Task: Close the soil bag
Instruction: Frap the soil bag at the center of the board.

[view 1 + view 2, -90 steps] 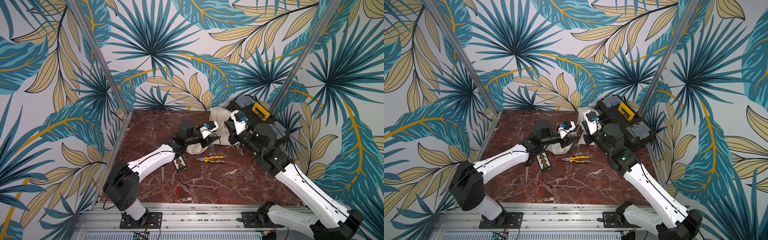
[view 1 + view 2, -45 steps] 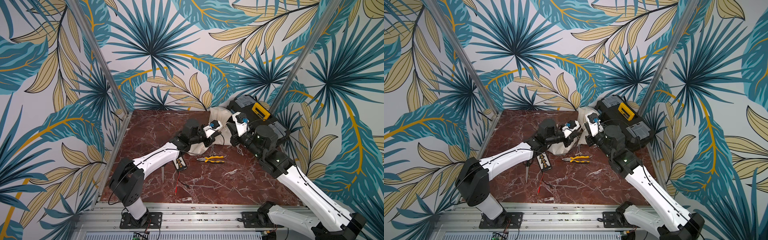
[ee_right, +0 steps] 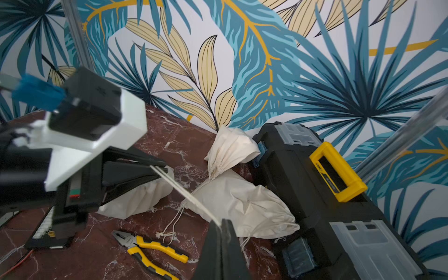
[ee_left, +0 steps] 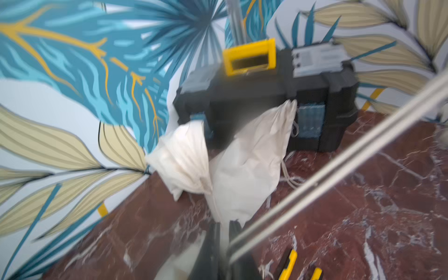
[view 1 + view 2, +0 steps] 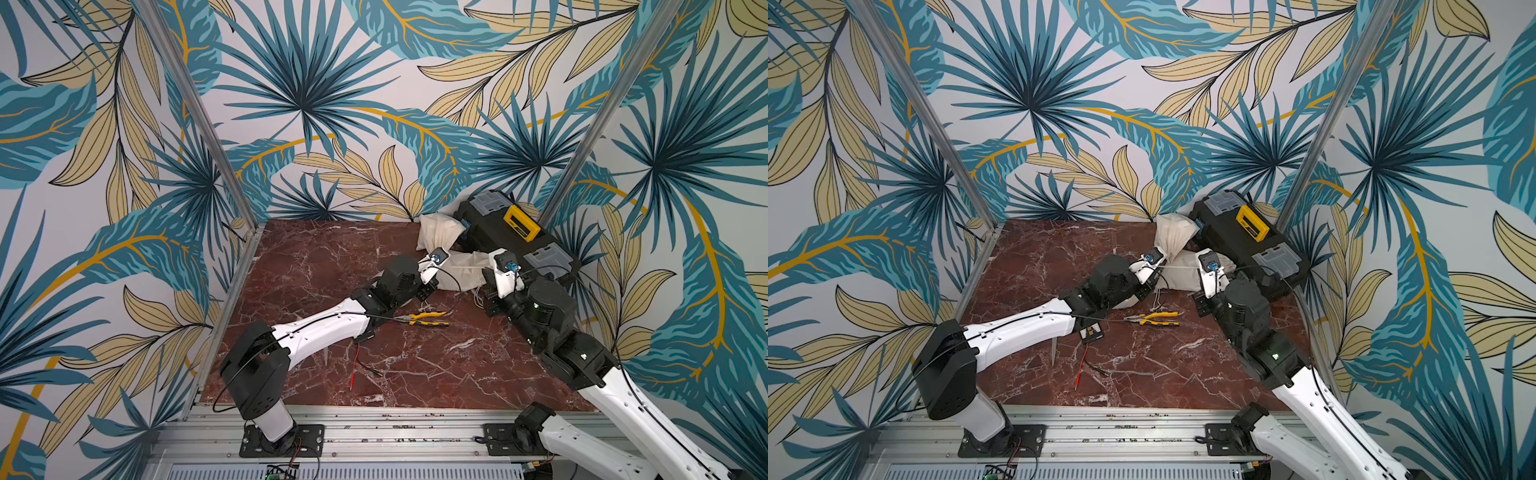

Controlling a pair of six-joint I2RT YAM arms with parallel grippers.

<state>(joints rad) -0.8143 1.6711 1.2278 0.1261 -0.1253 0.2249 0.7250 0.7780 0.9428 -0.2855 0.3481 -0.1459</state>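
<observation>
We see the left end effector [image 3: 158, 167] with its black fingers drawn together on a taut white drawstring cord [image 3: 186, 194]. The right end effector [image 3: 221, 225] is pressed together on the far end of the same cord, which runs straight between the two. In the left wrist view, which is blurred, only a thin strip of white shows between the left fingers [image 4: 213, 242].

The cream cloth soil bag [image 3: 237, 206] lies on its side on the red-brown marble table [image 5: 332, 257]. It rests against the front of the black plastic toolbox with a yellow handle [image 3: 303, 184], and its gathered mouth is just beside the toolbox. In both top views the soil bag [image 5: 465, 266] sits between the two end effectors. We cannot tell which bag the taut cord belongs to.

A second cream cloth bag [image 3: 230, 148], cinched at the neck, stands behind it near the back wall and touches the toolbox corner. A third cream cloth bag [image 3: 135, 201] lies under the left end effector. Yellow-handled pliers [image 3: 155, 247] lie on the table in front of the bags, with loose thin strings [image 3: 169, 232] ending just beside them.
</observation>
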